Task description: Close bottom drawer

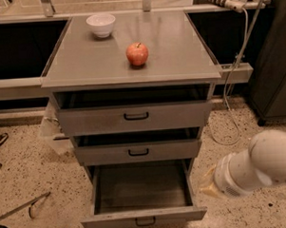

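In the camera view, the bottom drawer [141, 189] stands pulled far out of the bench [178, 48], its front panel nearest the camera. The middle drawer [102, 154] and top drawer [95, 120] sit slightly ajar. An apple [137, 54] and a bowl [101, 25] rest on top, well apart. The gripper [208, 186] hangs low at the right, just beside the bottom drawer's right side; whether it is spread or pressed together cannot be told.
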Controlling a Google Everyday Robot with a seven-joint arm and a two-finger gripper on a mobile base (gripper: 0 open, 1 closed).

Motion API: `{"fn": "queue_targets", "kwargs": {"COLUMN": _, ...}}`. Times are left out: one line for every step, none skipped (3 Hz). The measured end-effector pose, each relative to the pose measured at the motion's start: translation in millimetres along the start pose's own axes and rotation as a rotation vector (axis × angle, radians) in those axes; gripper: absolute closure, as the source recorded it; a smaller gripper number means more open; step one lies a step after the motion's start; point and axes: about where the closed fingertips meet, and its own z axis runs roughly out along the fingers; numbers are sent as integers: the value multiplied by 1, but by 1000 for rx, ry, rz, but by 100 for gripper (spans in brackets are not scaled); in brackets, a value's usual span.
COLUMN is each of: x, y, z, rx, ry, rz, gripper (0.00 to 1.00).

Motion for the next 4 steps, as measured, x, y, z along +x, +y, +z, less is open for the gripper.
{"fn": "queue_targets", "kwargs": {"x": 5, "y": 32, "z": 98, "rx": -104, "ry": -58, "rz": 14, "gripper": 100}}
{"fn": "queue_targets", "kwargs": {"x": 3, "y": 36, "z": 172, "rx": -126, "ry": -141, "rz": 28, "gripper": 100}}
{"fn": "queue_targets", "kwargs": {"x": 8, "y": 41, "z": 197, "rx": -140, "ry": -168, "rz": 67, "gripper": 100}}
{"fn": "queue_targets", "kwargs": {"x": 8, "y": 43, "z": 202, "rx": -145, "ry": -179, "rz": 71, "gripper": 100}}
